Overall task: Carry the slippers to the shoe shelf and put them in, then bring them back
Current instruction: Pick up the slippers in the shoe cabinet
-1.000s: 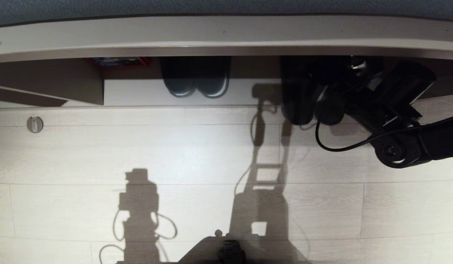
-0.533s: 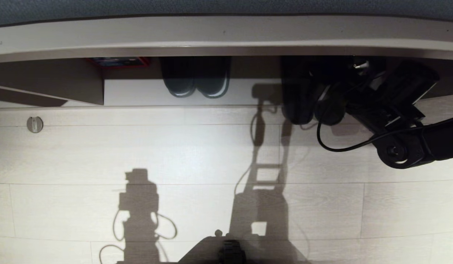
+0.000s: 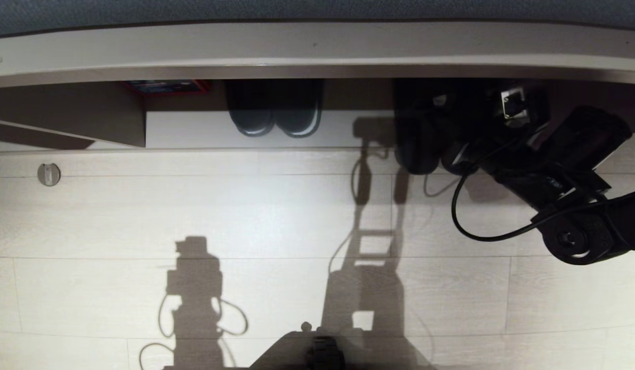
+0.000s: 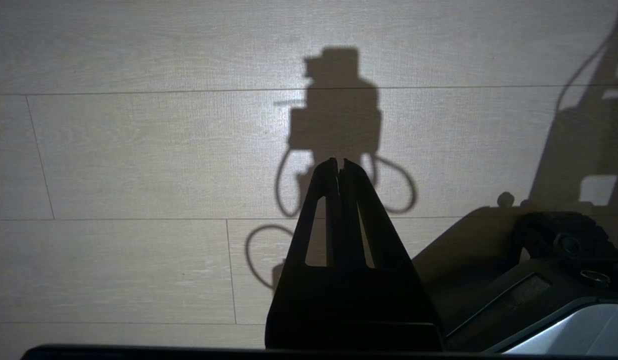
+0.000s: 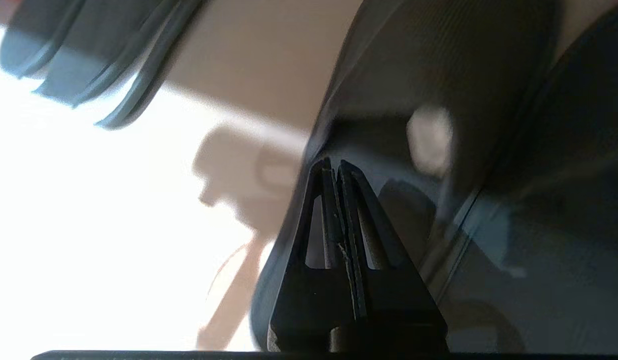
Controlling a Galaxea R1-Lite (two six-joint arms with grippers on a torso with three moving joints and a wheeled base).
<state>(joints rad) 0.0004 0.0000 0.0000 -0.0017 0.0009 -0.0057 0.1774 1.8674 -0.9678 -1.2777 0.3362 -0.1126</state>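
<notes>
Slippers (image 3: 417, 139): we are seeing the black pair lying partly inside the shoe shelf (image 3: 343, 131), heels poking out over the floor (image 3: 276, 216).
Right pincer (image 5: 334, 167): we are reading its fingers as pressed together, holding nothing, moving over the slippers.
Left pincer (image 4: 340, 162): we are finding it pressed together, hanging idle over bare planks.
Neighbours: the closed-toe pair (image 3: 274, 115) is sitting deeper, well apart.
Surroundings: pale wood floor, hard shadows.

Left end effector (image 4: 340, 162) closed, above wood floor (image 4: 139, 150)
</notes>
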